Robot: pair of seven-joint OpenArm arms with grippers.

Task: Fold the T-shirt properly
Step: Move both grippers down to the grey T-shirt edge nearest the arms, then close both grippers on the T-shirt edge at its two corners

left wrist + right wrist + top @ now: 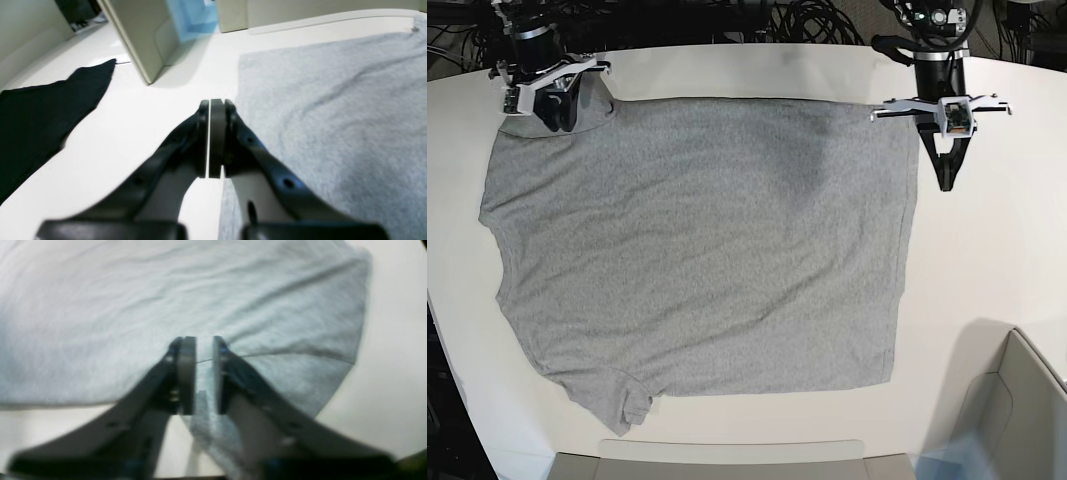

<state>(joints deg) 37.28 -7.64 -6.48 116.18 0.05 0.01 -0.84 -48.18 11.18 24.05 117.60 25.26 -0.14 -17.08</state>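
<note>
Since both of my arms sit at the far edge of the cloth, I start there. My left tool (217, 103) is all but pressed together, only a hairline of light between its pads and nothing in them. It hangs over bare worktop (987, 270), just beside one far corner of the T-shirt (707, 250). My right tool (204, 343) stands partly spread over the other far corner, by a sleeve. Grey cloth shows in and below the gap, but I cannot tell whether the pads touch it.

Outward from there, the T-shirt lies flat and wide across the middle of the worktop, plain side up, with a few soft creases and the near sleeve (627, 405) a little bunched. No fold is in it yet. I judge the laying-out step to be at its end. The next move calls for both tools to pinch the far edge at matching points and carry it evenly over the body.

At the near corner on my left stands an open box (1027, 390); its inside is hidden from me. A shallow tray rim (727, 462) shows at the near edge, contents out of view.
</note>
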